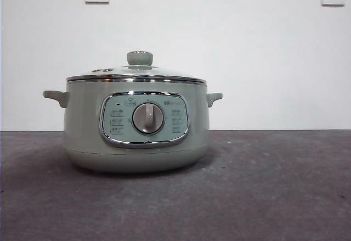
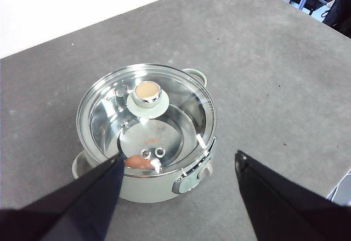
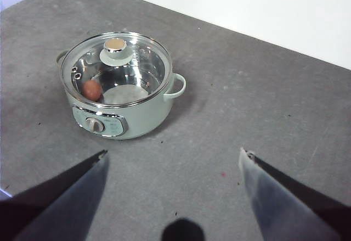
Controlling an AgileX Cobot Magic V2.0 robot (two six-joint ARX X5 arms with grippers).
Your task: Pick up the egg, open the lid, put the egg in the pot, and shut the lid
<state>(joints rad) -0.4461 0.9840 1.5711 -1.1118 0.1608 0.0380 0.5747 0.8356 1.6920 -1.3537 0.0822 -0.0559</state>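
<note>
The panel symbols on the pot (image 1: 136,125) are too small to read. The front view hides the egg (image 3: 92,90), but both wrist views show it through the closed glass lid (image 2: 147,112), lying inside the pot. The left gripper (image 2: 178,167) and right gripper (image 3: 173,158) hang wide apart and empty, above and well clear of the pot on the table (image 1: 274,186).
</note>
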